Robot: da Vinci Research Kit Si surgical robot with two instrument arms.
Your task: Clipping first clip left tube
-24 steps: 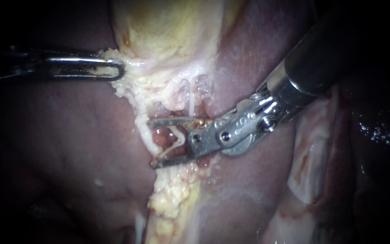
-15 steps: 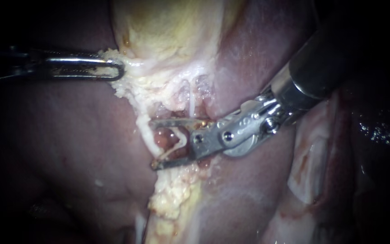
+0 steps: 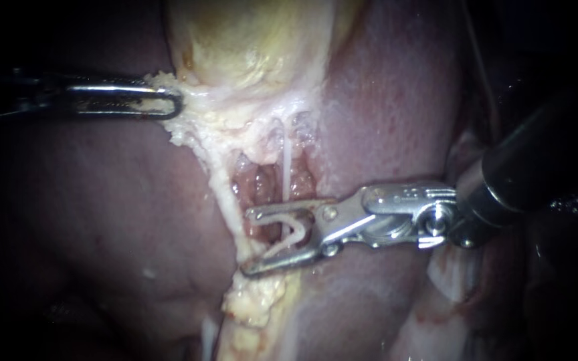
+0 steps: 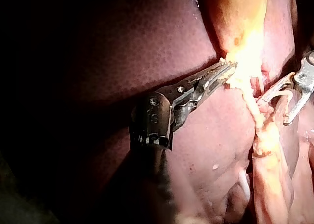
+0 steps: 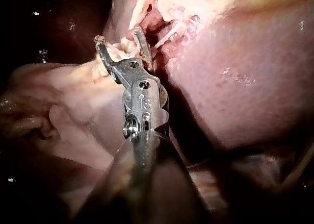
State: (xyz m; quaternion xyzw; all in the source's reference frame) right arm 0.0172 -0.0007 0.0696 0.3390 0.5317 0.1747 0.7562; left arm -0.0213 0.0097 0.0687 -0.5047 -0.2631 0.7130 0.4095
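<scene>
1. The liver [image 3: 102, 220] was smooth, wet and dark red. The gallbladder [image 3: 249, 40], far up the middle, was pale yellow and glossy, with crumbly, yellow-white fatty tissue [image 3: 192, 130] along its lower edge.
2. The left tube [image 3: 225, 197] was a thin, pale strand that ran down and to the right from that fat.
3. The left instrument [image 3: 175, 105], of bright metal with toothed jaws, had them closed flat on the left corner of the fatty tissue.
4. The right instrument [image 3: 246, 242], also of metal, had its jaws set wide apart around a pale V-shaped clip [image 3: 282, 218], one arm lying along each jaw.
5. The left tube lay at the mouth of those jaws, just left of the upper tip and meeting the lower jaw near its tip.
</scene>
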